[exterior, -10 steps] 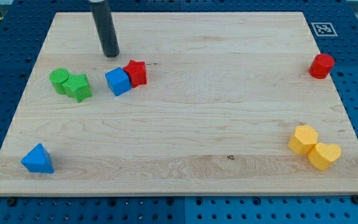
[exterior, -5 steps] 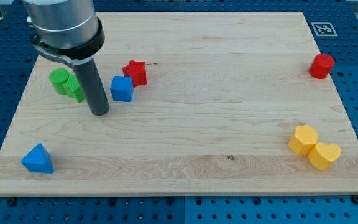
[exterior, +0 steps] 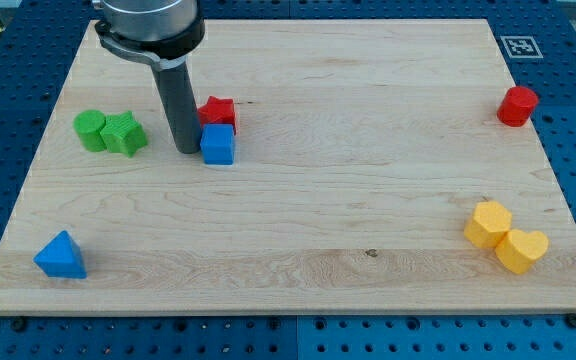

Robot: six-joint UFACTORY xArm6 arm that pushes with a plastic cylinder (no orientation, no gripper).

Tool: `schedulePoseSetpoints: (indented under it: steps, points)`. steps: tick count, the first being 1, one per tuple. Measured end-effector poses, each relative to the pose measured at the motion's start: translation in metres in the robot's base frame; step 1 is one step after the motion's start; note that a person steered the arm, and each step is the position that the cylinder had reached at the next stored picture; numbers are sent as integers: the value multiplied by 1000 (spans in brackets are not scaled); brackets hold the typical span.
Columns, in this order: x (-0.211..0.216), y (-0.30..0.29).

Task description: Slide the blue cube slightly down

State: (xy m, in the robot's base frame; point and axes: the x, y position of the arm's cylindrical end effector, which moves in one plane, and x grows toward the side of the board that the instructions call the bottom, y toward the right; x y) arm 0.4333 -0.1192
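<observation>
The blue cube (exterior: 218,144) sits on the wooden board (exterior: 298,240) in the upper left part, just below the red star block (exterior: 217,111) and touching or nearly touching it. My tip (exterior: 186,149) stands on the board right at the cube's left side, close against it. The dark rod rises from there toward the view's top.
Two green blocks (exterior: 108,132) lie together left of my tip. A blue triangular block (exterior: 60,256) is at the lower left. A red cylinder (exterior: 517,105) is at the upper right. Two yellow blocks (exterior: 505,238) sit at the lower right.
My tip went from above the cube down to its lower left, then back up against its left side. The blue cube slid right and down, from left of the red star to below it.
</observation>
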Motion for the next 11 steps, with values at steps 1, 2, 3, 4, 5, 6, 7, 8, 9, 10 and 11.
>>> schedulePoseSetpoints:
  steps: [1,2,3,4,5,6,7,8,9,10,11]
  points:
    - [2,5]
    - [-27,27]
    - [-40,58]
    - [-31,74]
    - [-17,73]
    - [-5,60]
    - [-4,38]
    - [-4,13]
    - [3,-13]
    - [25,-35]
    - [20,-26]
